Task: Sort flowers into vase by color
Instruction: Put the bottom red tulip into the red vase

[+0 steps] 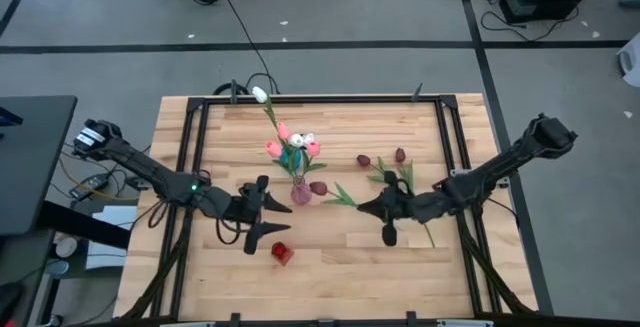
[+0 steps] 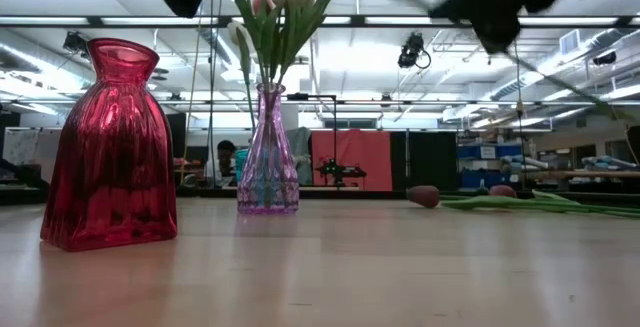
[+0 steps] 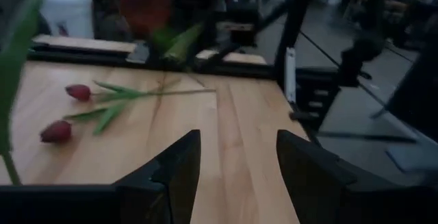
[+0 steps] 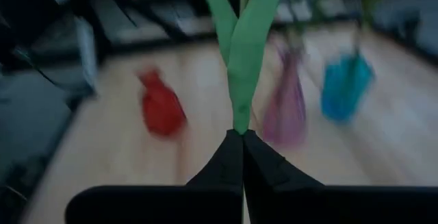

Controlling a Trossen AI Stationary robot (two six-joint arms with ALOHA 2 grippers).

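Right gripper (image 4: 242, 136) clamped on maroon tulip (image 1: 318, 188) stem; lift clear, aim head-up into red vase (image 1: 282, 254). Left gripper (image 3: 236, 159) apart, waiting just beside the vase.

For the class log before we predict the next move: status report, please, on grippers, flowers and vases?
Right gripper shut on a maroon tulip stem, near purple vase. Left gripper open, empty. Two maroon tulips on table. Red vase empty, unobstructed.

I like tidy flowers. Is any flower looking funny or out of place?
Yes. One white tulip stretches far from the bunch at the purple vase, its head at the far edge of the table. Two maroon tulips lie flat on the table.
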